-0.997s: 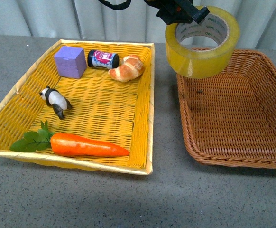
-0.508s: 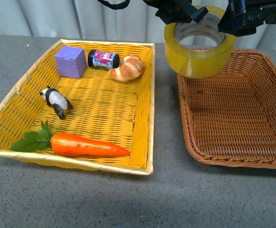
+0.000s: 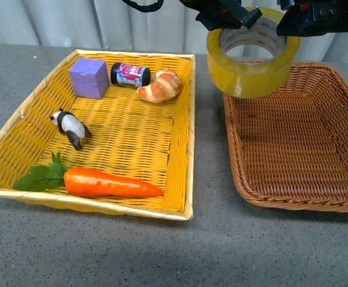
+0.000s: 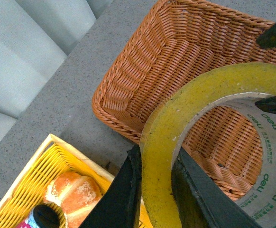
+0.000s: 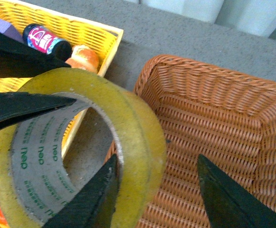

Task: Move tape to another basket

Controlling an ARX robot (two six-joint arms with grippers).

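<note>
The tape [image 3: 252, 60], a wide yellowish roll with a white printed core, hangs in the air over the far-left corner of the brown basket [image 3: 293, 137]. My left gripper [image 3: 228, 15] is shut on the roll's wall [image 4: 185, 104], one finger inside the core and one outside, seen up close as gripper [image 4: 157, 190]. My right gripper [image 3: 314, 15] is open at the roll's other side. In the right wrist view that gripper [image 5: 164, 194] straddles the tape [image 5: 128, 128] wall, one finger in the core, the other wide over the basket [image 5: 214, 118].
A yellow woven tray [image 3: 183, 119] lies left of the basket, holding a purple cube [image 3: 88, 77], a small jar [image 3: 130, 75], a croissant [image 3: 160, 85], a toy panda [image 3: 70, 127] and a carrot [image 3: 111, 183]. Grey tabletop [image 3: 210, 137] runs between the two; curtains hang behind.
My right gripper has come in from the right and now stands at the roll's right side. The tape has stayed in place, still held by the left gripper.
</note>
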